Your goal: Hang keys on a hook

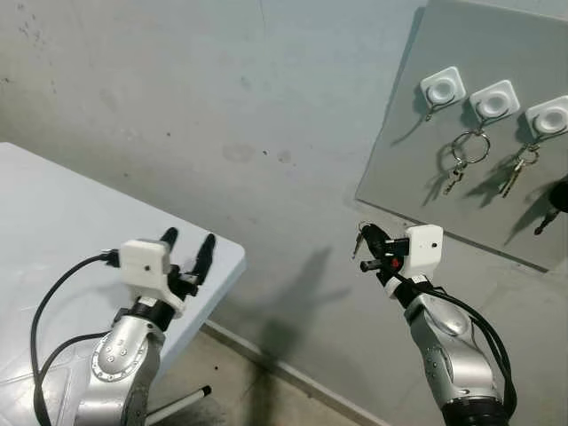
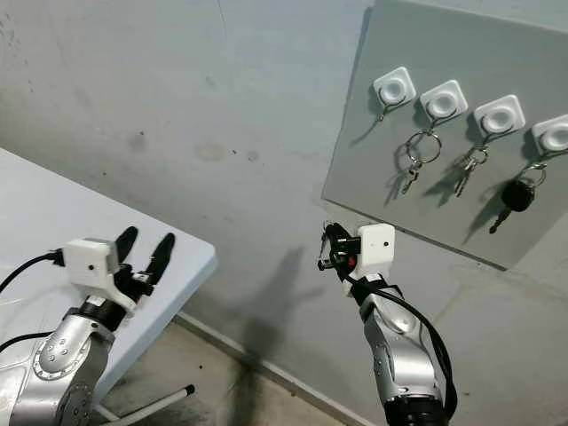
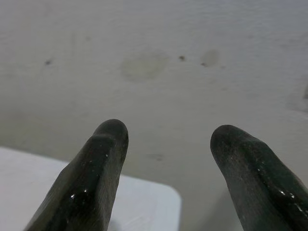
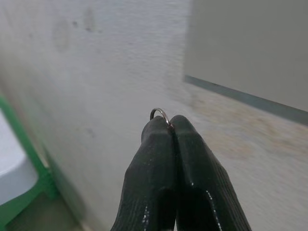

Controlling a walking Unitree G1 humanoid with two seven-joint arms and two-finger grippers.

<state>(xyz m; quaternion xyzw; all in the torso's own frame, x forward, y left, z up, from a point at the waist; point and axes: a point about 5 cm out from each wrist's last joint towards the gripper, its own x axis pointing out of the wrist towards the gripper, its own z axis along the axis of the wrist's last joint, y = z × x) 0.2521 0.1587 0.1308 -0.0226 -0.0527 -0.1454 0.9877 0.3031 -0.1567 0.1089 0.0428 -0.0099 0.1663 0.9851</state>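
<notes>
Right gripper (image 2: 330,248) pinches the key ring (image 4: 160,114) between pressed fingers, raised below the board's free hook (image 2: 393,89); left gripper (image 1: 186,250) moves spread

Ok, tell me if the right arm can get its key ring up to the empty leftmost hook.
Probably yes. The right pincer, shut on the key ring, sits below the board with open wall between it and the empty hook; nothing blocks the way.
</notes>
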